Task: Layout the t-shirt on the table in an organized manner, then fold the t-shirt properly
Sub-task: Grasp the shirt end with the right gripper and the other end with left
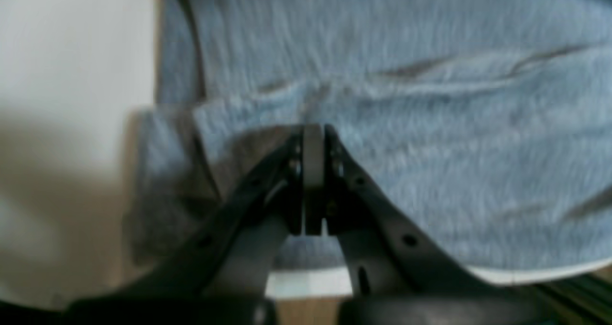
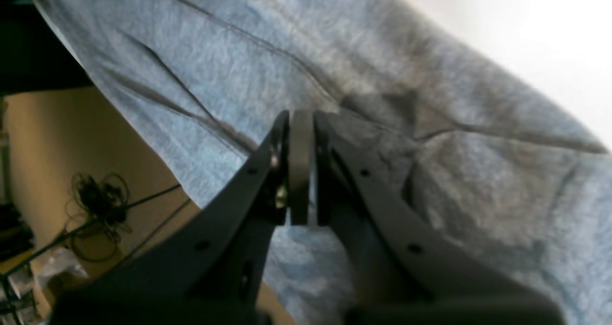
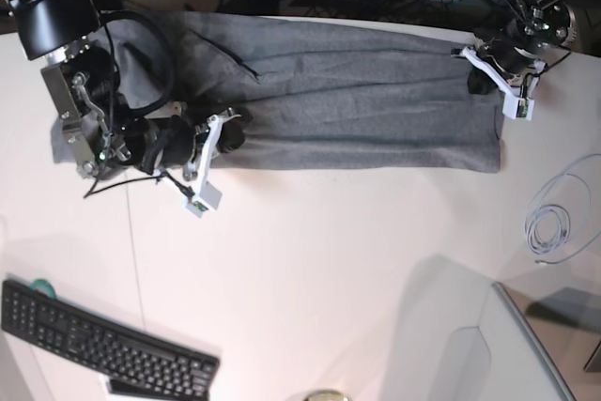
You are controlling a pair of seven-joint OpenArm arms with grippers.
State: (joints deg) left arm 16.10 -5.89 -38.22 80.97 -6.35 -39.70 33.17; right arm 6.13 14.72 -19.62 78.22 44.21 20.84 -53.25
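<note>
Plain heather-grey knit t-shirt [image 3: 357, 100] lies spread lengthwise along far edge of white worktop [image 3: 310, 269], one end overhanging that edge per the wrist views. L gripper [image 1: 313, 146] at shirt's end nr far right corner: fingers [image 1: 356, 181] clenched, pinching the fabric. R gripper [image 2: 300, 138] on shirt's near hem toward left edge: fingers [image 2: 258, 172] likewise clenched on cloth; black keyboard [image 3: 103, 345] at near left corner, well apart.
</note>
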